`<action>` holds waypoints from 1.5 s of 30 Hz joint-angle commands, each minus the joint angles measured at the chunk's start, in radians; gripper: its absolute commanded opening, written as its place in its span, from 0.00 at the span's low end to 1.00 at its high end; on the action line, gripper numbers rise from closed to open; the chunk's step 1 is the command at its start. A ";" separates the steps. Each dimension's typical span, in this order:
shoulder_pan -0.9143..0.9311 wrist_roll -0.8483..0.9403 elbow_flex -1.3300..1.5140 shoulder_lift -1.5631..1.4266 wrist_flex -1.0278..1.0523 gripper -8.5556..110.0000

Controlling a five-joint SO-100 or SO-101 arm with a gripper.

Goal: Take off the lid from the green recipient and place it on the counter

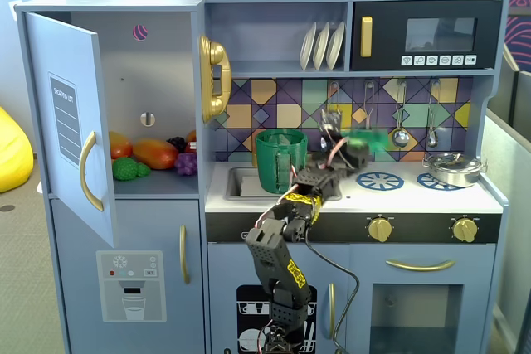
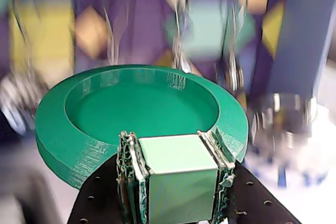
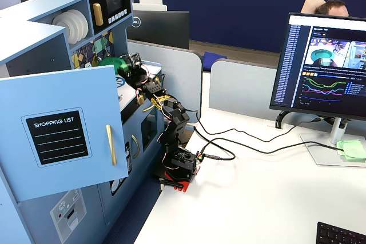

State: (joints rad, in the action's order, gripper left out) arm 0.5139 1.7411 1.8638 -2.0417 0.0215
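Observation:
My gripper (image 2: 176,141) is shut on the pale square knob (image 2: 178,153) of the round green lid (image 2: 142,103), one jaw on each side. In a fixed view the lid (image 1: 367,140) is blurred and held in the air above the counter (image 1: 398,198), to the right of the open green recipient (image 1: 280,160), with the gripper (image 1: 353,151) just under it. The recipient stands in the sink at the counter's left. In the other fixed view the lid (image 3: 113,63) and gripper (image 3: 130,64) show above the counter; the recipient is hidden there.
A silver pot with its own lid (image 1: 453,168) stands on the right burner and shows blurred in the wrist view (image 2: 283,124). Utensils (image 1: 401,134) hang on the tiled back wall. The fridge door (image 1: 75,122) stands open at the left, with toy fruit (image 1: 153,153) inside.

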 commanded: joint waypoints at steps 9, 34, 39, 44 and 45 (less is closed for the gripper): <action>0.040 0.026 0.115 0.115 -0.230 0.07; 0.028 -0.031 0.153 -0.072 -0.112 0.28; -0.064 -0.017 0.075 -0.364 0.370 0.26; -0.204 -0.021 0.163 -0.643 0.853 0.18; -0.233 -0.005 0.213 -0.690 0.920 0.15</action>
State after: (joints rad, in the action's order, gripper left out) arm 0.3666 1.7073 2.0295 -2.5265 0.6473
